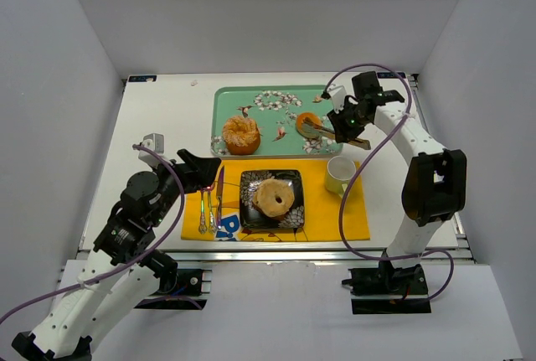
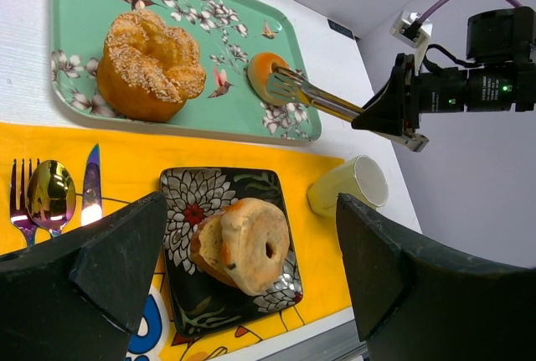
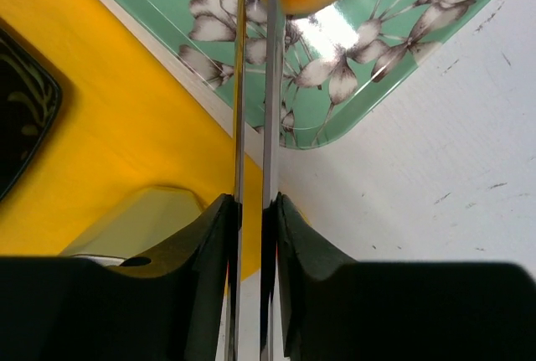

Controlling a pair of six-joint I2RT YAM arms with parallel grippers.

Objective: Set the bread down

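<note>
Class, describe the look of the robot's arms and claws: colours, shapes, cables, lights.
Left arm and right arm: white links, black joints, a purple cable looping along each. Left claw and right claw: black, wedge-shaped fingers. Green lights glow on the right wrist.

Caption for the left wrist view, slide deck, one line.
Right gripper holds tongs at the orange bun on the green tray; a bagel sits on the black plate.
</note>
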